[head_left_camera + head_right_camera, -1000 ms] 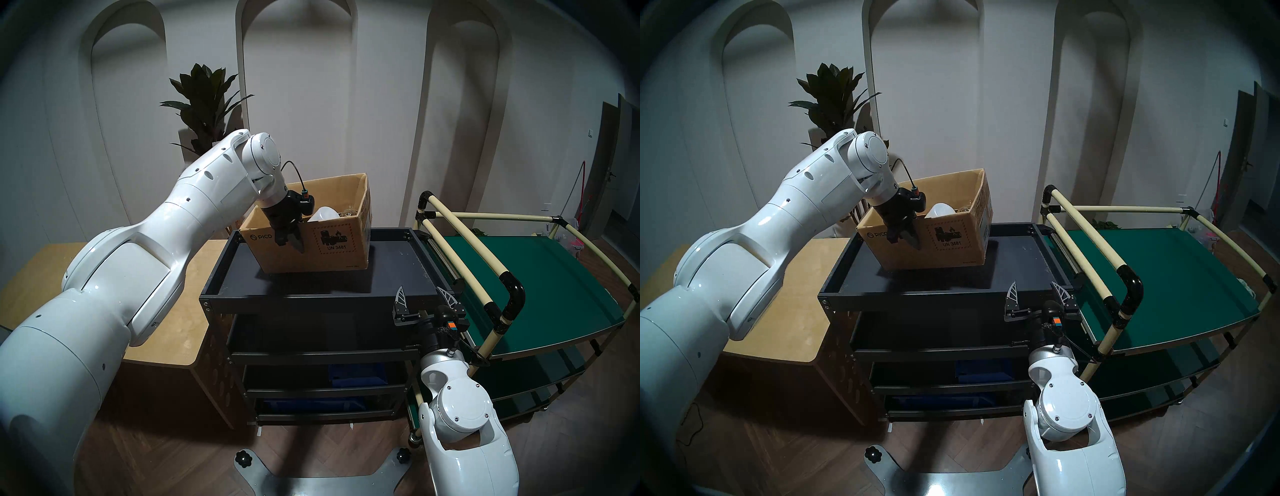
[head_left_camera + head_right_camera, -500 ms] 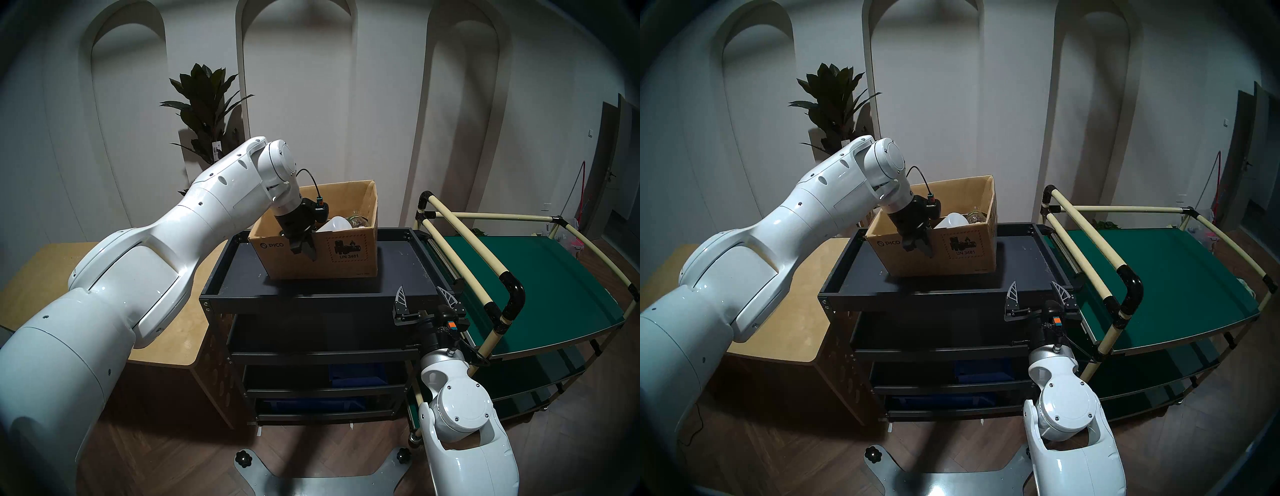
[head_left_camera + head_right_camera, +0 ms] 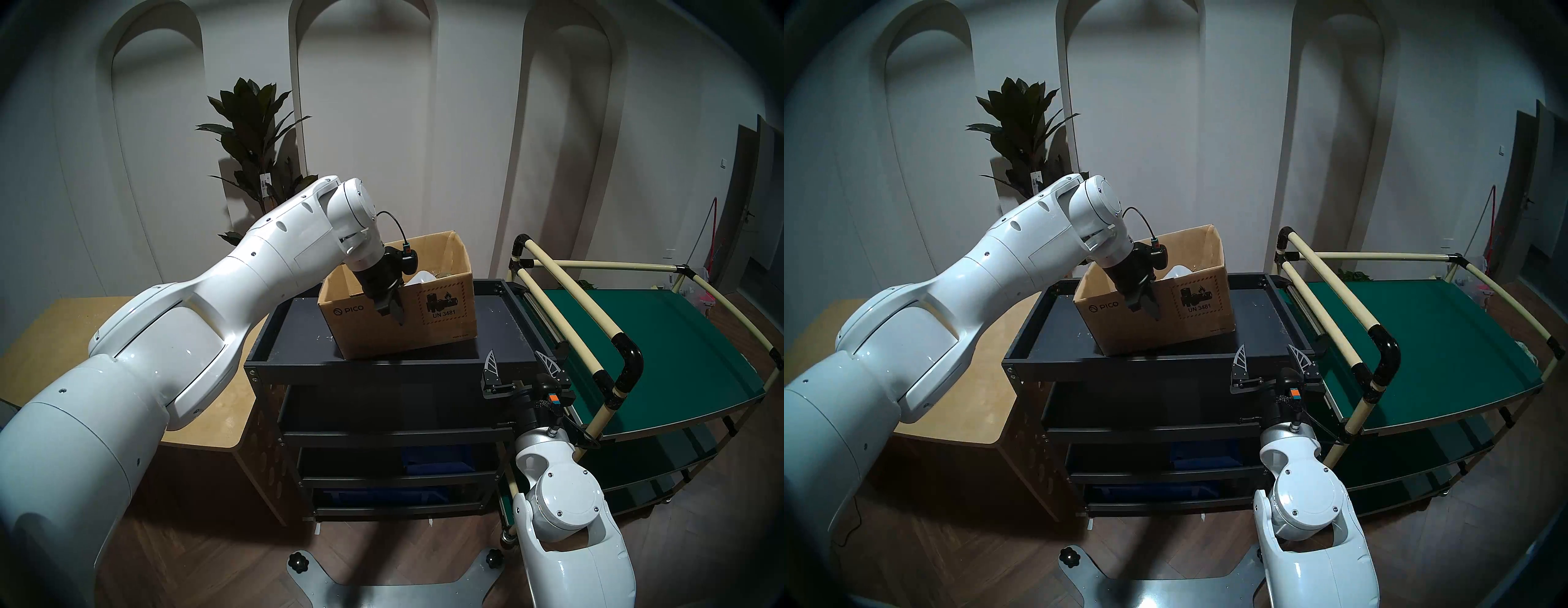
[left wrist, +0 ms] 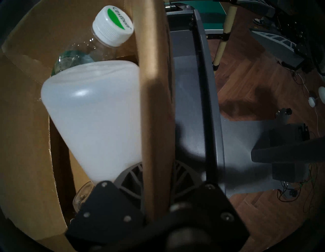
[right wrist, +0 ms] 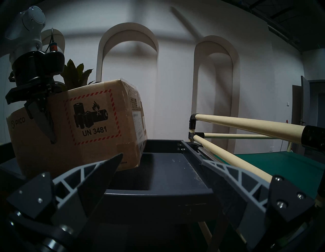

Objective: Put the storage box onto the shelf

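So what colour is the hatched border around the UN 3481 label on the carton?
Red hatching around the label on the brown carton; the right wrist view shows it best.

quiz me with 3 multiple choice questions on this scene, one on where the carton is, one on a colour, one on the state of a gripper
1. Where is the cardboard carton?
A. on the wooden table
B. over the top tray of the dark cart, tilted
C. on the green rack

2. What colour is the hatched border of the UN 3481 label?
A. blue
B. yellow
C. red

3. How is the left gripper?
A. clamped on the carton's front wall
B. open above the carton
C. holding a bottle

Key:
1 B: in the head views the carton sits within the tray's rim, its left bottom corner lower than its right.
2 C: the right wrist view shows red hatching around the battery symbol.
3 A: the left wrist view shows one finger inside the wall and one outside; the right gripper stands open by the cart's near corner.
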Robot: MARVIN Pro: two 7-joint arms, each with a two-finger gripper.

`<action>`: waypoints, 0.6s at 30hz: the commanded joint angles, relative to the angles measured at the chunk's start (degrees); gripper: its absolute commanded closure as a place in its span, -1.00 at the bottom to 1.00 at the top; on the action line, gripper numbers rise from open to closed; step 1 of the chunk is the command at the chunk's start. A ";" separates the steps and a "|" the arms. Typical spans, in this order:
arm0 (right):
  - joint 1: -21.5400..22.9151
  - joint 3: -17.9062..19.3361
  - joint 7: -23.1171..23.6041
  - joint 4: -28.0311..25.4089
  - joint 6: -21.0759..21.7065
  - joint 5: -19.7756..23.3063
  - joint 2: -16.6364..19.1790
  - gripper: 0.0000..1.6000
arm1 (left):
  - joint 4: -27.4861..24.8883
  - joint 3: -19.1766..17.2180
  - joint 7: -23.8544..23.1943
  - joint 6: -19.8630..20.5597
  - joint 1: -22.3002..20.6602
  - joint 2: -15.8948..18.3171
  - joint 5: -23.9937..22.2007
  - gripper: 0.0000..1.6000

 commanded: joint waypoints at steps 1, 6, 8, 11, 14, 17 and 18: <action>0.28 0.05 -0.08 -1.35 -0.40 0.07 -0.07 -1.00 | -1.73 0.62 -6.03 3.32 -0.21 0.23 -4.41 1.00; 0.29 0.05 -0.08 -1.32 -0.39 0.06 -0.07 -1.00 | -2.78 1.79 -2.67 5.97 0.56 0.44 -7.08 1.00; 0.30 0.04 -0.08 -1.31 -0.39 0.06 -0.07 -1.00 | -3.25 2.30 -1.64 7.01 0.89 0.53 -8.16 1.00; 0.31 0.04 -0.08 -1.29 -0.38 0.05 -0.07 -1.00 | -4.11 3.12 -0.33 8.50 1.25 0.70 -9.71 1.00; 0.31 0.04 -0.08 -1.26 -0.38 0.05 -0.07 -1.00 | -4.73 3.57 0.96 9.28 1.38 0.72 -10.61 1.00; 0.32 0.04 -0.07 -1.22 -0.37 0.04 -0.07 -1.00 | -6.13 4.32 2.60 10.62 1.46 0.63 -12.16 1.00; 0.33 0.04 -0.07 -1.20 -0.37 0.04 -0.07 -1.00 | -6.97 4.54 3.80 11.54 1.28 0.67 -13.16 1.00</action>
